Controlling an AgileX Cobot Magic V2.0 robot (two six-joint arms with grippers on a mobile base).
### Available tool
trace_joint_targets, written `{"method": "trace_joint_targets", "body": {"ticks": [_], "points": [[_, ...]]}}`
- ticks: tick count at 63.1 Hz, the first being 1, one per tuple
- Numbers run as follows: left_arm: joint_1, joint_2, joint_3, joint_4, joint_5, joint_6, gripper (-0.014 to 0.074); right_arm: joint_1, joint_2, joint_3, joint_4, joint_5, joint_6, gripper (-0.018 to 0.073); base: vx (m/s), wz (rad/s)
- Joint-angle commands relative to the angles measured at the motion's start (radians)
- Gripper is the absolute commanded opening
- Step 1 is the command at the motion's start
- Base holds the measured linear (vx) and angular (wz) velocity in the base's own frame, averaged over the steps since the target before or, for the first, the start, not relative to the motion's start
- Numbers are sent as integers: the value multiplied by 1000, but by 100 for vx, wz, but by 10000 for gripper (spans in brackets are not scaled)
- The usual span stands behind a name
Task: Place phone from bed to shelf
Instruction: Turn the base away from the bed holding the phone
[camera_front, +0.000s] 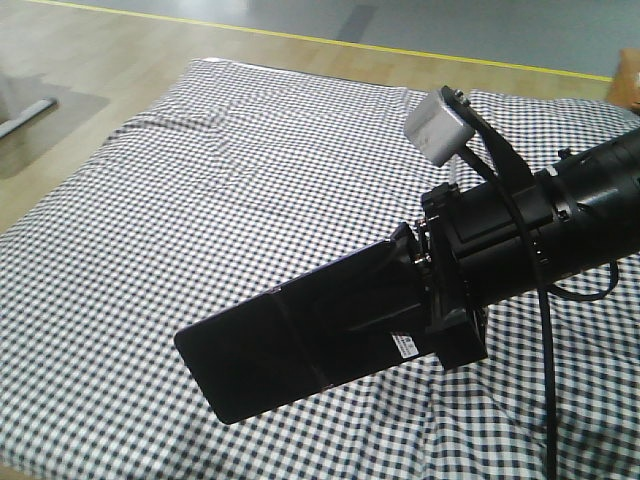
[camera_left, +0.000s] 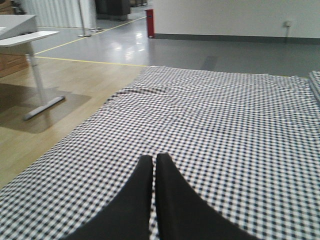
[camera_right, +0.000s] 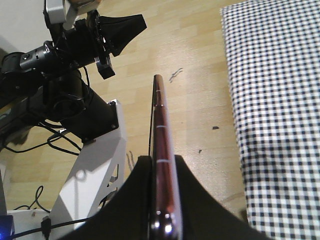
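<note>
Right claw (camera_front: 418, 285), nearest the front camera, hangs over the bed (camera_front: 250, 170), clamped on 1 short end of the phone (camera_front: 300, 345), which appears lifted clear of the gingham sheet. Judged step: pickup done, carry to the shelf in hand. No shelf appears in any of the 3 views, so the next move calls for swinging away from the bed with the slab level and the grip firm. Left claw (camera_left: 154, 167) is closed on nothing, its 2 fingers (camera_left: 140, 200) nearly touching. Only the right wrist view shows the phone edge-on, pinkish metal edge uppermost. Only the front view shows its white sticker (camera_front: 405, 343).
</note>
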Motion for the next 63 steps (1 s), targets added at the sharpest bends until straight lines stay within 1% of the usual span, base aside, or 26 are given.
{"method": "trace_joint_targets", "body": {"ticks": [1, 25, 63], "points": [[0, -8, 7, -9, -70, 0, 1, 1, -31, -26, 77, 58, -6, -2, -7, 38], [0, -8, 7, -9, -70, 0, 1, 1, -31, -26, 77, 58, -5, -2, -10, 46], [0, -8, 7, -9, -70, 0, 1, 1, -31, -26, 77, 58, -5, -2, -15, 59]]}}
